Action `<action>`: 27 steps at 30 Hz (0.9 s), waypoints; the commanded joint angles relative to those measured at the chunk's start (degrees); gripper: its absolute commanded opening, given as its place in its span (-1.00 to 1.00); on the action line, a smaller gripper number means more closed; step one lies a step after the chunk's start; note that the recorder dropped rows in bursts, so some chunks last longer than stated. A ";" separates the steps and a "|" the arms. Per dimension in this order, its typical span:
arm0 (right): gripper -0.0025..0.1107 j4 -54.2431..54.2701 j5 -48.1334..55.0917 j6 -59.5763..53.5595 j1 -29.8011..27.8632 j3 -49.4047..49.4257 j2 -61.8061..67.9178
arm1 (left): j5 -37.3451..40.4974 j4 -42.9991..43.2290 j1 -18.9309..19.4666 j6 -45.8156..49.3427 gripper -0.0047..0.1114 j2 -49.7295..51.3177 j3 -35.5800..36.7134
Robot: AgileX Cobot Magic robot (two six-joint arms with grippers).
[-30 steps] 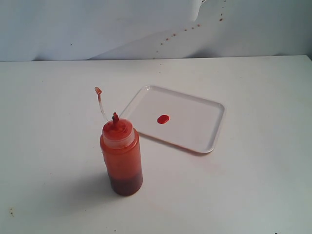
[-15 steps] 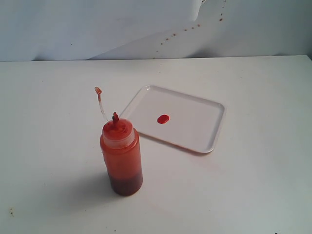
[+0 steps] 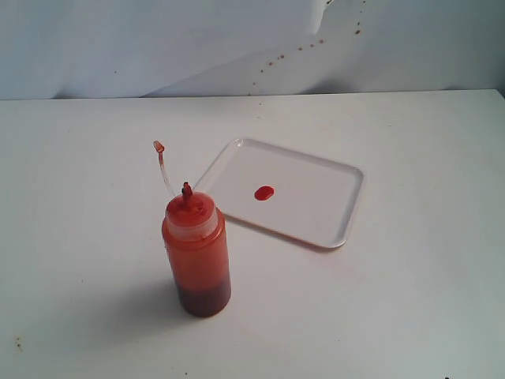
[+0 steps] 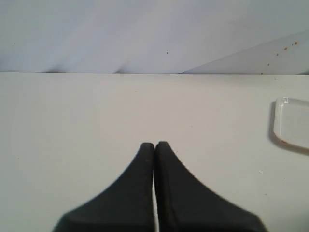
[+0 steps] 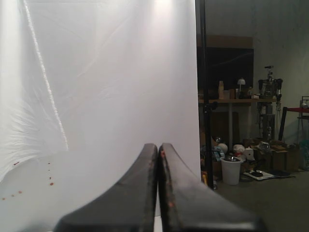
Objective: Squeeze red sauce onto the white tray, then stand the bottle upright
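Shut tight, tip to tip, with nothing held: the left gripper (image 4: 154, 145), pointing out across the bare table (image 4: 72, 121). Left of centre, upright on its base, nozzle up: the bottle (image 3: 197, 257), cap strap (image 3: 162, 162) curling up behind. Just beside it to the right, the tray (image 3: 316, 217), flat on the table, a small blob of red sauce (image 3: 264, 193) near its middle. Closed and empty too, the right gripper (image 5: 158, 146), facing a white backdrop (image 5: 96, 72).

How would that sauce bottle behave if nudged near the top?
The squeeze bottle stands tall on a narrow base, so it probably tips, then rolls. Its translucent plastic wall likely dents when gripped. The thin cap strap looks floppy.
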 commanded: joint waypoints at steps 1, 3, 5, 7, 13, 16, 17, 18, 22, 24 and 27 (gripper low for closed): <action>-0.96 -0.06 0.01 -0.07 0.07 0.01 -0.25 | -0.21 -0.51 0.00 -0.22 -0.89 -0.18 0.29; -0.96 -0.06 0.01 -0.07 0.07 0.01 -0.25 | -0.32 0.39 0.00 -0.09 -0.89 -0.18 0.29; -0.96 -0.06 0.01 -0.07 0.07 0.01 -0.25 | -0.32 0.62 0.00 -0.09 -0.89 -0.18 0.29; -0.96 -0.06 0.01 -0.07 0.07 0.01 -0.25 | -0.32 0.62 0.00 -0.09 -0.89 -0.18 0.29; -0.96 -0.06 0.01 -0.07 0.07 0.01 -0.25 | -0.32 0.62 0.00 -0.09 -0.89 -0.18 0.29; -0.96 -0.06 0.01 -0.07 0.07 0.01 -0.25 | -0.32 0.62 0.00 -0.09 -0.89 -0.18 0.29; -0.96 -0.06 0.01 -0.07 0.07 0.01 -0.25 | -0.32 0.62 0.00 -0.09 -0.89 -0.18 0.29; -0.96 -0.06 0.01 -0.07 0.07 0.01 -0.25 | -0.32 0.62 0.00 -0.09 -0.89 -0.18 0.29; -0.96 -0.06 0.01 -0.07 0.07 0.01 -0.25 | -0.32 0.62 0.00 -0.09 -0.89 -0.18 0.29; -0.96 -0.06 0.01 -0.07 0.07 0.01 -0.25 | -0.32 0.64 0.00 0.06 -0.89 -0.18 0.29; -0.96 -0.06 0.01 -0.07 0.07 0.01 -0.25 | -0.32 0.64 0.00 0.17 -0.89 -0.18 0.29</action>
